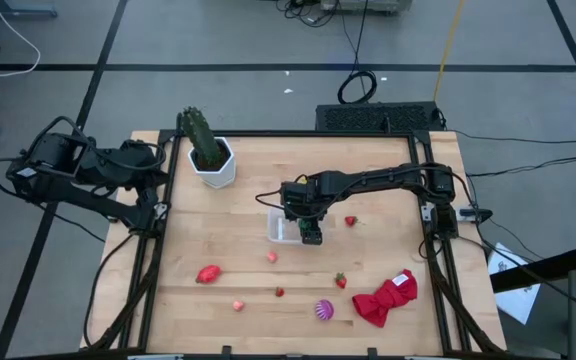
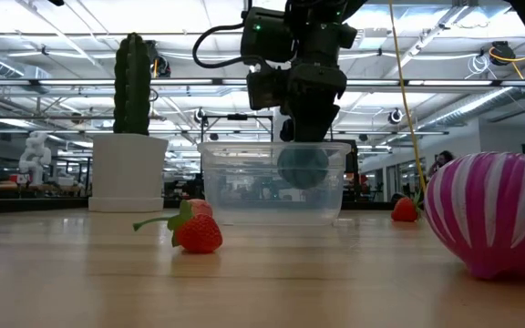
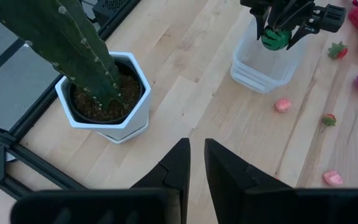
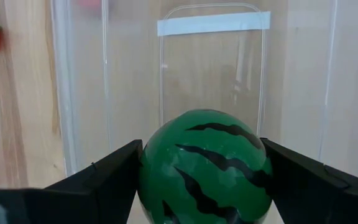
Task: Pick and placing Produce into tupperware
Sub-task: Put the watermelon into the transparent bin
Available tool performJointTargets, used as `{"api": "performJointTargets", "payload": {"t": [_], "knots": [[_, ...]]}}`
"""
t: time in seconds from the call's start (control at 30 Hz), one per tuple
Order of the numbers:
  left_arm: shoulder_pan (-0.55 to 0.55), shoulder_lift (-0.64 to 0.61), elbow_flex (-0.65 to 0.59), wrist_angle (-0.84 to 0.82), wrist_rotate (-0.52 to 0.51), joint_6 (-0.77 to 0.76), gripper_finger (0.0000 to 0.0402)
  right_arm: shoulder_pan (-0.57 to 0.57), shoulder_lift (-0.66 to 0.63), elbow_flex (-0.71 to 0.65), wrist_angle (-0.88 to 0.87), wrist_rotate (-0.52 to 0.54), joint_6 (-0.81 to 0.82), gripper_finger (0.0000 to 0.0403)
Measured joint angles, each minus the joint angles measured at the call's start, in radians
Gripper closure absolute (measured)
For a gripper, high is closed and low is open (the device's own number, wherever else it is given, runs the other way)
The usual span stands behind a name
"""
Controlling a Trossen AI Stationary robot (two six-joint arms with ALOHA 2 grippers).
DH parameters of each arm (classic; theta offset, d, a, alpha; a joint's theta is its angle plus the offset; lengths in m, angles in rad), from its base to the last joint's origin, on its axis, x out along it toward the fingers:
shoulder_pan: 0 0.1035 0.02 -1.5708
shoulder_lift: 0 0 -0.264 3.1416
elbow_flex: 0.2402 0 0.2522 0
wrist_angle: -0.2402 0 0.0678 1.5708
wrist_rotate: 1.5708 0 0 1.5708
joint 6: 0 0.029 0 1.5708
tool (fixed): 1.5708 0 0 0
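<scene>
Right wrist view shows the right gripper (image 4: pixel 204 171) clamped on the green striped ball (image 4: pixel 205 167), poised just inside the top of the open tupperware (image 4: pixel 210 74), presumably to drop it inside, while the left gripper (image 3: pixel 196 163), nearly closed, waits beside the tub's neighbouring cactus pot (image 3: pixel 104 102).

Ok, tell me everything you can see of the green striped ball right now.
The green striped ball is a small round toy watermelon, glossy dark green with jagged darker stripes; it looks like smooth plastic. The right gripper clamps it, one dark finger on each side. It hangs inside the top of the clear tupperware near the table's middle, apparently clear of the tub floor. Nothing else appears to touch it.
</scene>
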Motion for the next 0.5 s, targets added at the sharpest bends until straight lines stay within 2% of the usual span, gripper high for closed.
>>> {"api": "performJointTargets", "payload": {"t": [0.5], "knots": [[0.0,0.0,0.0,0.0,0.0,0.002,0.035,0.0,0.0,0.0,0.0,0.0,-0.013,0.0103]]}}
